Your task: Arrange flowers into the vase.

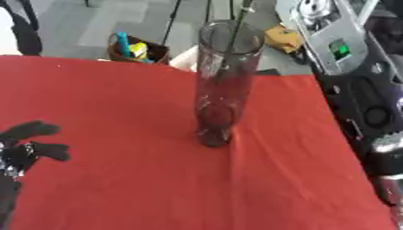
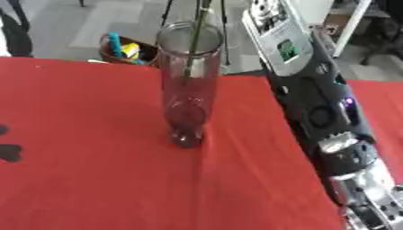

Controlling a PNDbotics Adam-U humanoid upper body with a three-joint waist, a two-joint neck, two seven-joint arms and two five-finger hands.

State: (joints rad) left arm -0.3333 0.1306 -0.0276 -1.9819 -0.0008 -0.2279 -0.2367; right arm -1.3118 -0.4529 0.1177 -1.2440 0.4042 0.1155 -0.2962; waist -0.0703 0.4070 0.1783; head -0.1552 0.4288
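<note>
One green stem [image 2: 194, 40] hangs partway into the clear vase [image 1: 224, 85], upright on the red cloth [image 1: 118, 134], well right of the left hand [image 1: 31, 143], fingers relaxed open. Right arm [image 2: 330, 117] reaches up beside the vase; its hand is unseen.

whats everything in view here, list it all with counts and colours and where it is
vase: 1, clear glass, tall, upright on the cloth near the middle
stem: 1, green, hanging partway into the vase, its top runs out of the picture
tablecloth: 1, red, covers the table
basket: 1, brown, holding blue and yellow items, on the floor beyond the table's far edge
yellow object: 1, on the floor behind the vase
left hand: 1, black, low at the left edge over the cloth, fingers relaxed, holding nothing
right arm: 1, black and silver, along the right side; its hand cannot be made out
</note>
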